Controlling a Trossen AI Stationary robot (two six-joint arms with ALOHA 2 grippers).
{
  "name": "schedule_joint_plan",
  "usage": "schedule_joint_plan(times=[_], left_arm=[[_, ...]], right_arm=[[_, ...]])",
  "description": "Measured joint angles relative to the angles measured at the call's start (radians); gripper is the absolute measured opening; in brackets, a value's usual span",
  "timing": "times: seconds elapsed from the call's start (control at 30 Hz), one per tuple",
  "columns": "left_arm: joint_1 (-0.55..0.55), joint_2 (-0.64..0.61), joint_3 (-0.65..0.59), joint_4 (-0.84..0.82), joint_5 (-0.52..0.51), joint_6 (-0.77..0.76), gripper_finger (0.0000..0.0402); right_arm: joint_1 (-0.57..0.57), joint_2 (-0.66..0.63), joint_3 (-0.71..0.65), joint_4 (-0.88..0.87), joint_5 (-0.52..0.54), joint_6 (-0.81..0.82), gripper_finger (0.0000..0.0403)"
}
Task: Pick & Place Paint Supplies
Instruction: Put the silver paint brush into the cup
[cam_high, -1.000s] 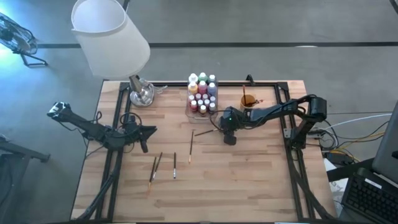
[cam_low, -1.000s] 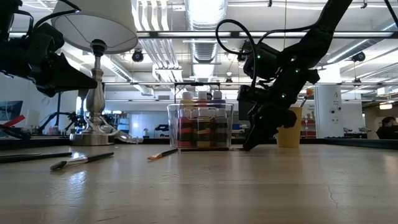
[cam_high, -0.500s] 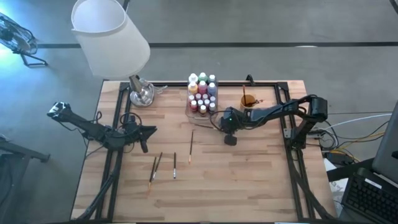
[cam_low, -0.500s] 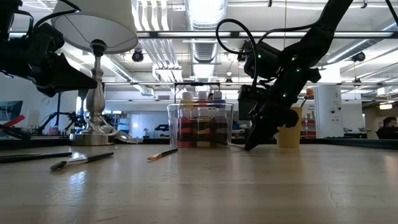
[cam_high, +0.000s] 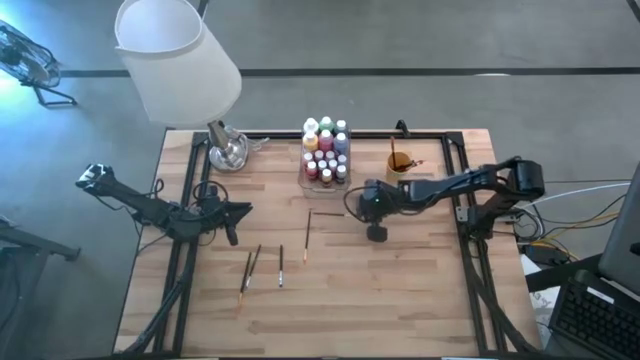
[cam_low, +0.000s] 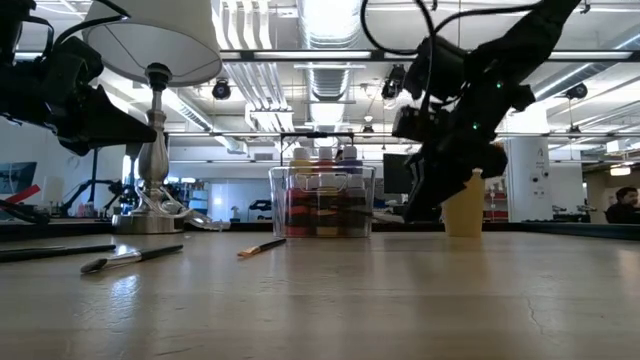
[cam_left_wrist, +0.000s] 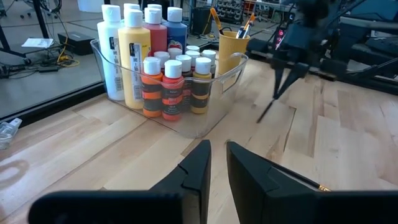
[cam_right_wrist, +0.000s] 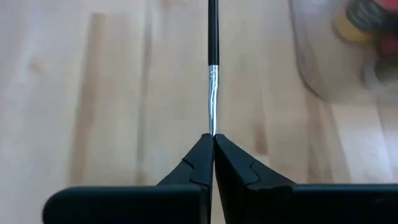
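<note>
No readable brand or writing anywhere; the bottle labels were dark bands I couldn't make out. Surface was a pale wood-plank table (cam_high: 400, 290) with a black frame, grey floor around it, and an open workshop with ceiling ducts and strip lights behind.

Far left stood a lamp (cam_high: 175, 60) with a white shade. My left gripper (cam_high: 238, 211) waited above the table's left side, fingers (cam_left_wrist: 199, 165) parted a small way, holding nothing. Three loose paintbrushes (cam_high: 262, 265) lay on the wood near centre-left, with a fourth brush (cam_high: 306, 240) just right of them.

At the far middle, the clear box (cam_left_wrist: 211, 115) held the paint bottles (cam_high: 325, 150): white caps, red, orange, yellow, white and blue bodies. An orange cup (cam_high: 400, 162) with brushes in it stood right of it.

My right gripper (cam_high: 358, 208) sat right of centre, fingers (cam_right_wrist: 198, 168) clamped tight on a paintbrush (cam_right_wrist: 212, 68) at its metal ferrule, the handle pointing left toward the box.
</note>
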Motion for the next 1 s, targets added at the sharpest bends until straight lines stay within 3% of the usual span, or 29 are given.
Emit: schedule_joint_plan(times=[0.33,0.67,0.73,0.87,1.0], left_arm=[[0.000,0.000,0.000,0.000,0.000,0.000,0.0057],[0.000,0.000,0.000,0.000,0.000,0.000,0.0057],[0.000,0.000,0.000,0.000,0.000,0.000,0.0057],[0.000,0.000,0.000,0.000,0.000,0.000,0.0056],[0.000,0.000,0.000,0.000,0.000,0.000,0.0057]], right_arm=[[0.056,-0.022,0.002,0.052,0.010,0.006,0.0007],[0.146,-0.046,0.042,0.113,0.209,-0.120,0.0007],[0.174,-0.066,0.073,0.097,0.308,-0.172,0.0007],[0.235,-0.103,0.157,-0.042,0.615,-0.291,0.0007],[0.252,-0.137,0.272,-0.328,0.863,-0.299,0.0007]])
